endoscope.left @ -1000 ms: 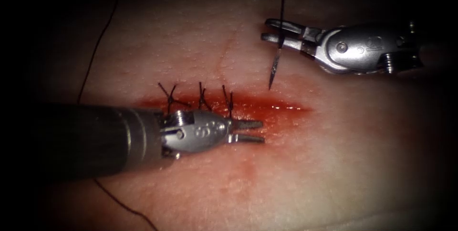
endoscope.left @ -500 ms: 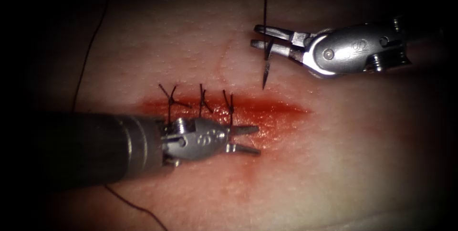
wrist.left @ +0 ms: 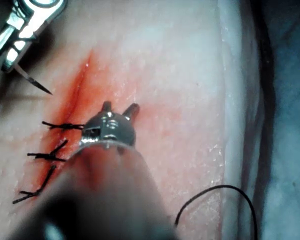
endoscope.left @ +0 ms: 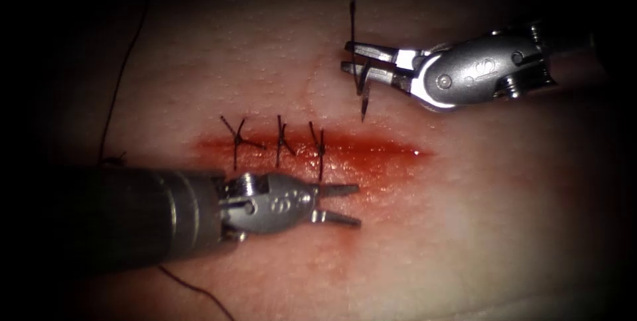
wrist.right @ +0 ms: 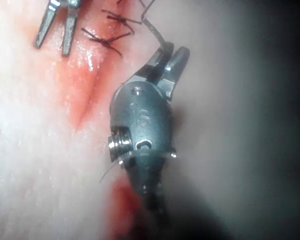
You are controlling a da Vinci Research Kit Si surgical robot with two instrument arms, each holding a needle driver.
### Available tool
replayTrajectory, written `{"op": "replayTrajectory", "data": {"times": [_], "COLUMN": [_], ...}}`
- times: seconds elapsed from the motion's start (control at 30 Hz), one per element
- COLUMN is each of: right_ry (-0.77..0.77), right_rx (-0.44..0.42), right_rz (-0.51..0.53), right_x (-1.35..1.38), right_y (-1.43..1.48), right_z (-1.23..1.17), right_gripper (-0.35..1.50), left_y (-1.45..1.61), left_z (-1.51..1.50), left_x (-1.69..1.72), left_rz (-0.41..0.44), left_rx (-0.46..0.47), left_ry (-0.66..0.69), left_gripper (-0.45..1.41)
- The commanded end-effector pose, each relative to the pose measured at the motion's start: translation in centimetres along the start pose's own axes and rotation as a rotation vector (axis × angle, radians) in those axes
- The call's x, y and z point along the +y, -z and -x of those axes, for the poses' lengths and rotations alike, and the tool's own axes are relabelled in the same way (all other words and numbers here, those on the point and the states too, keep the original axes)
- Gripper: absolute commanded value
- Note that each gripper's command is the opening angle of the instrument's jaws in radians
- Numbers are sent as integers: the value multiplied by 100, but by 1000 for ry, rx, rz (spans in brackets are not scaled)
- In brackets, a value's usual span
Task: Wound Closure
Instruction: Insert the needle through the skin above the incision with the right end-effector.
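My right tool (endoscope.left: 345, 56) hovers beyond the cut (endoscope.left: 391, 152), above its unstitched right part, jaws shut on the curved needle (endoscope.left: 363, 95). The needle's point hangs below the jaws, just above the tissue (endoscope.left: 464, 228) and not in it. Thread (endoscope.left: 353, 2) rises from the jaws. My left tool (endoscope.left: 358, 206) lies low on the near side of the cut, jaws open and holding nothing, close to the rightmost stitch (endoscope.left: 320, 147). The left wrist view shows the left tool (wrist.left: 120, 106) and the needle (wrist.left: 37, 85). In the right wrist view the right tool (wrist.right: 174, 50) grips the needle near the stitches (wrist.right: 110, 37).
Three dark knotted stitches (endoscope.left: 282, 138) close the left part of the cut; red fluid (endoscope.left: 371, 162) pools along the open right part. Slack thread (endoscope.left: 123, 62) trails over the tissue at the left, and a thread loop (wrist.left: 225, 192) lies near the tissue's edge.
The right tool has carried the needle to the left, its point staying just above the tissue. The left tool has sunk slightly toward the near side, its jaws a little wider.
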Motion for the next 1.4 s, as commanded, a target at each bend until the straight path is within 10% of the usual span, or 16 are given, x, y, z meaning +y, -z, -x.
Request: {"op": "replayTrajectory", "data": {"times": [0.03, 0.9, 1.2, 1.4], "right_ry": [2, 42, 81, 138], "right_rx": [1, 8, 18, 32], "right_rz": [-2, 4, 5, -9], "right_x": [-2, -13, -29, -57], "right_y": [-9, -11, -11, -8], "right_z": [4, 16, 27, 38], "right_gripper": [-35, -35, -35, -35], "left_y": [-9, -5, -3, 5], "left_z": [2, 0, 0, -3], "left_x": [-2, -6, -9, -4], "left_rz": [1, 13, 15, 38], "left_rx": [2, 2, 1, 10], "left_ry": [0, 9, 76, 123], "left_gripper": [-3, 29, 79, 81]}}
